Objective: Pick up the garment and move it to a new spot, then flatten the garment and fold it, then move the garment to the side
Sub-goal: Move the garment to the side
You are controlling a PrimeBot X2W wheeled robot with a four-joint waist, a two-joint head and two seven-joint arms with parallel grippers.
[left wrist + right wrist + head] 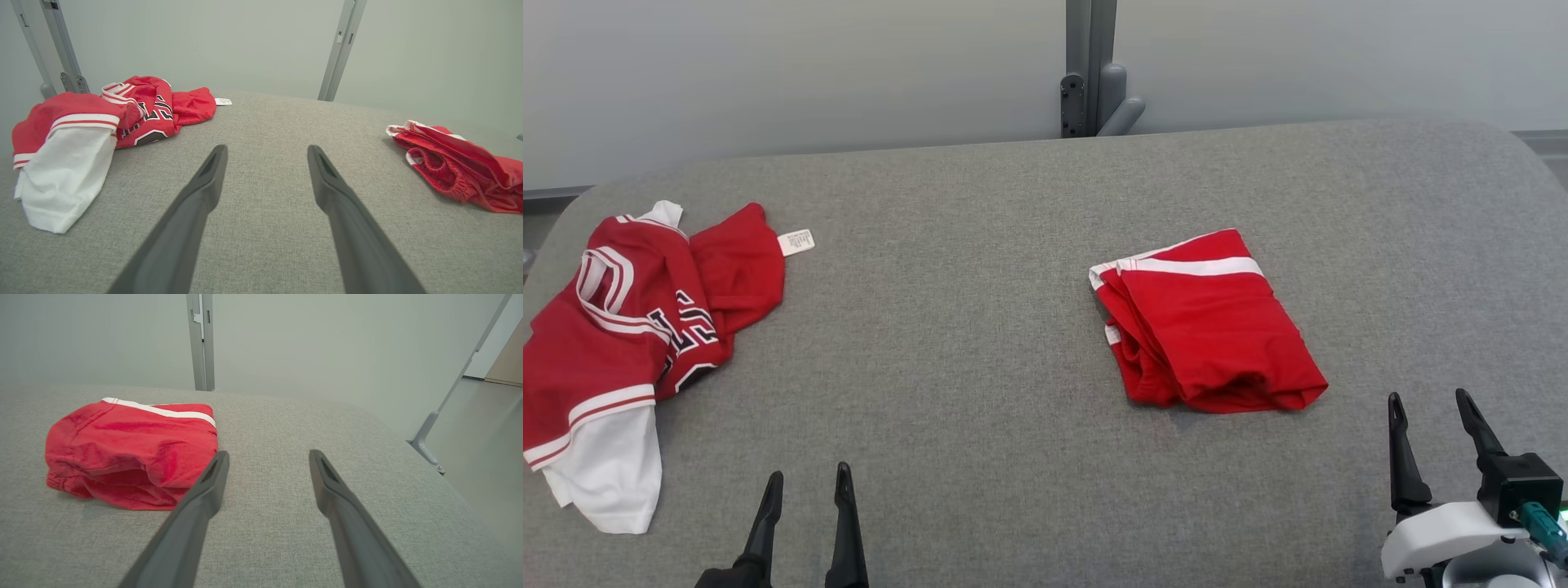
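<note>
Left fingers: the left gripper (809,474) stands spread wide with nothing between its fingers, low over bare cloth.
Right fingers: the right gripper (1429,398) is just as wide and holds nothing.
Under both: the grey padded table (980,286).
Beside the right fingers: the folded red shorts (1209,327) lie ahead and to the left of them, near but apart. They already look like a tidy packet.
Beside the left fingers: the crumpled jersey (629,327) lies ahead and to the left, at the table's left edge. Its white part is the nearest cloth, and its label (796,242) sits at the far end.
Long axis: the jersey runs from the near-left edge away toward the far middle.
Garment in hand next: probably the jersey, since it is unflattened.
Nearer arm: the left. The right gripper is well apart from the jersey, with the shorts between.
What the reach turns on: swinging the left fingers leftward onto that near white part.
</note>
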